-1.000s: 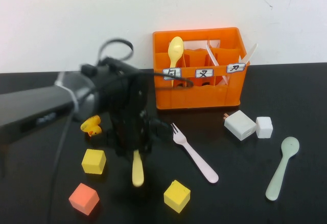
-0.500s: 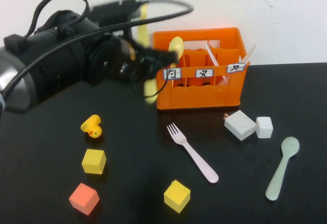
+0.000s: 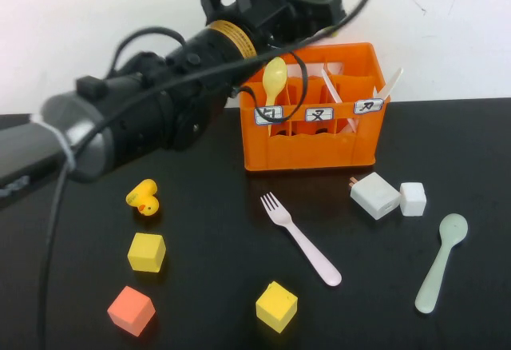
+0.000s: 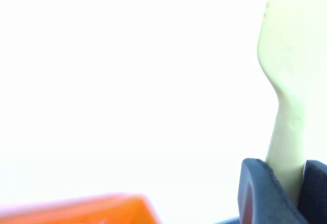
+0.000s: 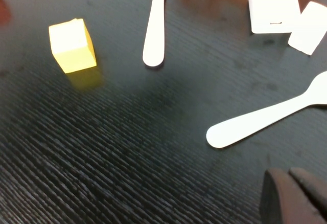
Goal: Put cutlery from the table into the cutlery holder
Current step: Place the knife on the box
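The left hand point(image 4: 286, 193) is clamped on the handle of the pale yellow knife point(image 4: 288, 81), raised high above the back of the cutlery holder point(image 3: 307, 138). The knife stands roughly on end, its long axis near vertical and its serrated blade pointing up away from the fingers; I judge this lets it drop lengthwise into a compartment. In the high view only a sliver of it shows at the top edge. The holder sits at the far side of the desk point(image 3: 72, 302). The pink fork point(image 3: 302, 239) lies diagonally, tines toward the holder; the mint spoon point(image 3: 440, 263) lies far right, bowl away. The right hand point(image 5: 294, 196) hovers well above the table, fingers apparently together and empty.
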`<state>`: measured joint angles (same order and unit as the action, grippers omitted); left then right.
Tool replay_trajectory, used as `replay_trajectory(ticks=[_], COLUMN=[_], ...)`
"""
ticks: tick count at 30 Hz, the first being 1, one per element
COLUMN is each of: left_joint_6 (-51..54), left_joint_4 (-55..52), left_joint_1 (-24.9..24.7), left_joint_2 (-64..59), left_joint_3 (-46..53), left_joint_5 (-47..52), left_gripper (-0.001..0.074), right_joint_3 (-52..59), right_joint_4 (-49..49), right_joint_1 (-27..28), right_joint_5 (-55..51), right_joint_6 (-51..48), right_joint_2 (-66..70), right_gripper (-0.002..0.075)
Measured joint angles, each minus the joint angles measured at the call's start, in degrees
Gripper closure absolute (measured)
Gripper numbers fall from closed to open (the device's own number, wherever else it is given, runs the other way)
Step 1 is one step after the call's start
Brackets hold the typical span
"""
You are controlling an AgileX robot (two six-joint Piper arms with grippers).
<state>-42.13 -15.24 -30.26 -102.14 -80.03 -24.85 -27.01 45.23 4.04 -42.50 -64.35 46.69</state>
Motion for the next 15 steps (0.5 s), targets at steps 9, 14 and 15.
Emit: replay_trajectory(ticks=[9,14,15], left_joint_6=[0.0,0.0,0.0], left_joint_4=[-0.57,-0.66,-0.54], left_joint_1=[0.0,0.0,0.0], left_joint_2=[-7.39,-10.95,-11.77], left_joint_3=[0.0,0.0,0.0], left_joint_5=[-21.86,-23.48,-23.72], left_gripper=[0.0608,0.0608,0.0608], right_joint_3=[0.0,0.0,0.0], right_joint_4=[0.12,0.12,0.12], right_joint_1=[0.0,0.0,0.0], right_joint_5=[0.0,0.0,0.0], right_joint_6=[0.0,-0.12,-0.12], right_joint_2=[0.0,0.0,0.0], right_gripper=[0.0728,0.0728,0.0728])
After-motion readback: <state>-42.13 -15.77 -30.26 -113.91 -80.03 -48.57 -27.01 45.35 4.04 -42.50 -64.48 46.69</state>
